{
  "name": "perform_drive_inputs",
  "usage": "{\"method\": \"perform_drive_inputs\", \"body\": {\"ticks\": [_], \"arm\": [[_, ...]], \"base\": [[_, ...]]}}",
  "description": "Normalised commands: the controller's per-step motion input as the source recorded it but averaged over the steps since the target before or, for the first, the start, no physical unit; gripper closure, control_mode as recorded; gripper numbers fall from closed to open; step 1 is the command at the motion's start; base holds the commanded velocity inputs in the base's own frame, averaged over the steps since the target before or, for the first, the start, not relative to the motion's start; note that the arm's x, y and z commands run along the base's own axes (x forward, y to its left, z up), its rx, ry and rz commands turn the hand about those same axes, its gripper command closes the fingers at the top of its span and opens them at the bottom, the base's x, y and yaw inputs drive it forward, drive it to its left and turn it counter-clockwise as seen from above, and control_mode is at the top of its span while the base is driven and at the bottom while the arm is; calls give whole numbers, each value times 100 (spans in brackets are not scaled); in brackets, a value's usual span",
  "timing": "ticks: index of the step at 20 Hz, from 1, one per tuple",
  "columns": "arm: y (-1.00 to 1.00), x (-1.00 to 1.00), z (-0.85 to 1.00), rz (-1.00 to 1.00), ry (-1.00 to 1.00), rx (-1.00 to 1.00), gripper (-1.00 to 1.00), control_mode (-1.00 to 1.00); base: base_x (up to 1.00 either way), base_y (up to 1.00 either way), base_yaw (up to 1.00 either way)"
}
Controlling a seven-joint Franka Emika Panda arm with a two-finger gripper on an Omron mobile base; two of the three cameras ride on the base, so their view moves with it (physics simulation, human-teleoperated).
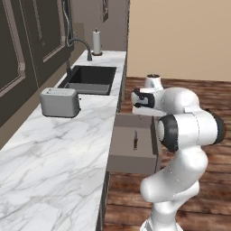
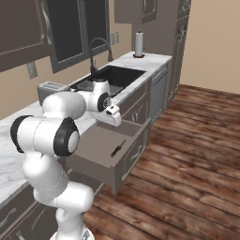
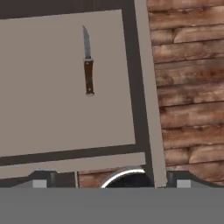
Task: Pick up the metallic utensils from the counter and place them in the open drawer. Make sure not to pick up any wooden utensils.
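Left base view first: the open drawer (image 1: 133,151) is pulled out from the cabinet run below the marble worktop (image 1: 54,153), and the knife (image 1: 135,140) is seen lying flat on its floor, well clear of the walls. A toaster (image 1: 60,102) and a sink (image 1: 90,79) are spotted further back on that worktop. The pincer itself is mostly hidden behind the white arm here, so nothing about the jaws can be read off this angle.

Right base view: the pincer (image 2: 114,116) is held above the back part of the drawer, nothing clamped in it, and the knife is seen as a dark sliver on the drawer floor nearer the front panel.

Hand view: the drawer floor is looked straight down on, with the knife lying loose, grey blade at one end and dark handle at the other, apart from every wall. The pincer fingers (image 3: 40,183) are spread wide at the bottom corners, released and empty.

So the knife looks done; the metal spoon would probably be next. It's likely light, stiff and a bit slippery, so it'd best be pinched across the narrow handle near the middle.
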Motion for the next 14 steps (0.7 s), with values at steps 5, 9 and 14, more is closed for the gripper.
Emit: {"method": "perform_drive_inputs", "body": {"ticks": [5, 9, 14], "arm": [[1, -95, 97, 5, -11, -9, -100, -100], [15, -79, 78, 4, 2, -19, -100, -100], [-2, -75, -5, 2, 0, -1, -100, -100]], "base": [[0, 0, 0], [0, 0, 0], [0, 0, 0]]}}
